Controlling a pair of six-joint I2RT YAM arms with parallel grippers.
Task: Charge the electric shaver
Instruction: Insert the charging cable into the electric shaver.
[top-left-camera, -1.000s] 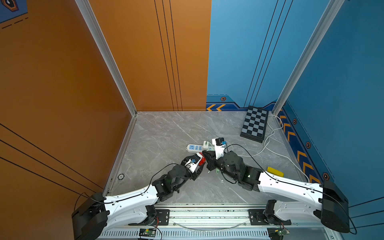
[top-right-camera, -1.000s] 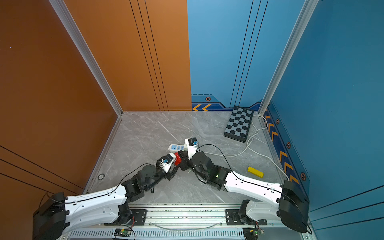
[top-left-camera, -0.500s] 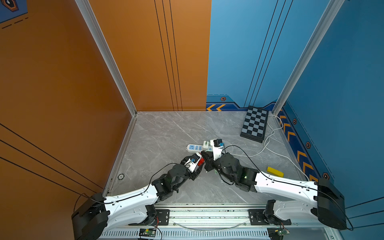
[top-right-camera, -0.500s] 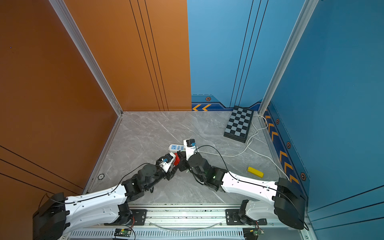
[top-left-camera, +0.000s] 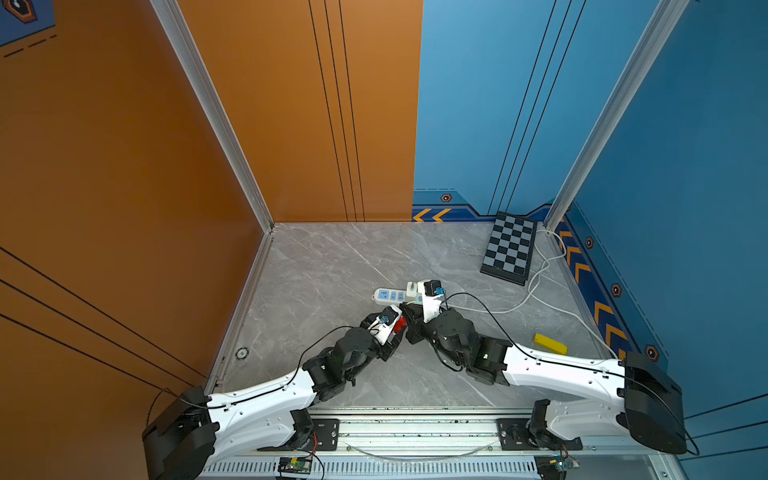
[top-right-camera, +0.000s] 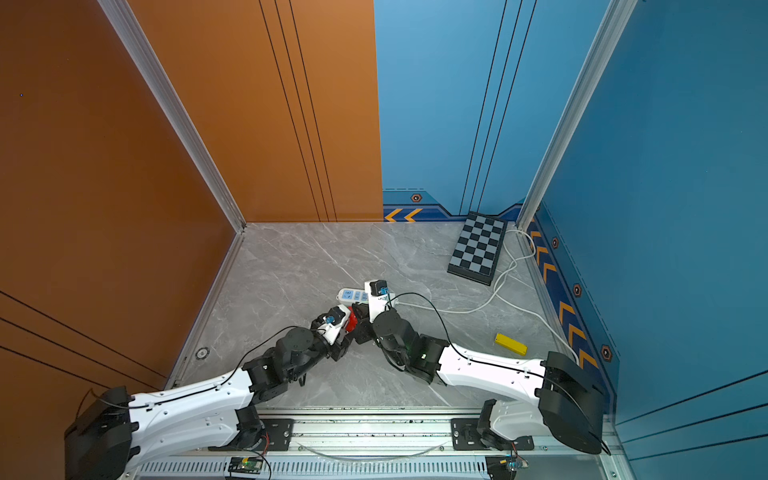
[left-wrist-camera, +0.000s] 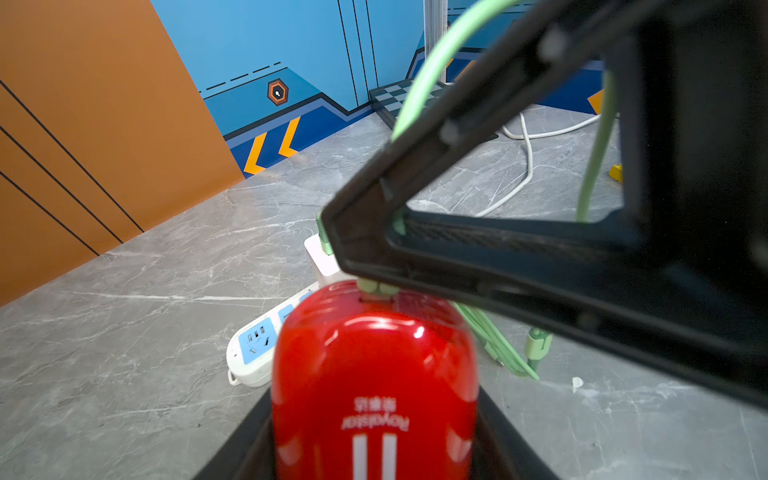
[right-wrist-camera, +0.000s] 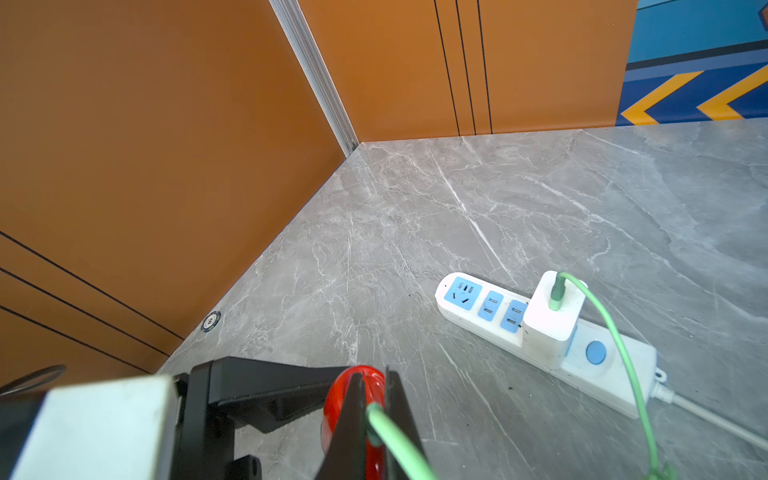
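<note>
The electric shaver (left-wrist-camera: 374, 374) is a glossy red capsule held between the two fingers of my left gripper (left-wrist-camera: 374, 449), rounded end pointing away from the wrist. In both top views it shows as a red spot (top-left-camera: 400, 324) (top-right-camera: 352, 322) between the two wrists. My right gripper (right-wrist-camera: 371, 390) is shut on the plug of a green cable (right-wrist-camera: 615, 332). That green plug (left-wrist-camera: 376, 286) sits against the shaver's rounded end. The cable runs back to a white cube charger (right-wrist-camera: 548, 320) plugged into the white power strip (right-wrist-camera: 478, 307).
The power strip (top-left-camera: 390, 295) lies just beyond both grippers, and its white cord (top-left-camera: 536, 286) trails to the right wall. A checkered board (top-left-camera: 510, 248) lies flat at the back right. A yellow block (top-left-camera: 550, 344) lies beyond the right arm. The orange wall stands to the left.
My right arm has edged left and brought the green plug closer to the shaver's end. The left arm holds the shaver in the same place.
</note>
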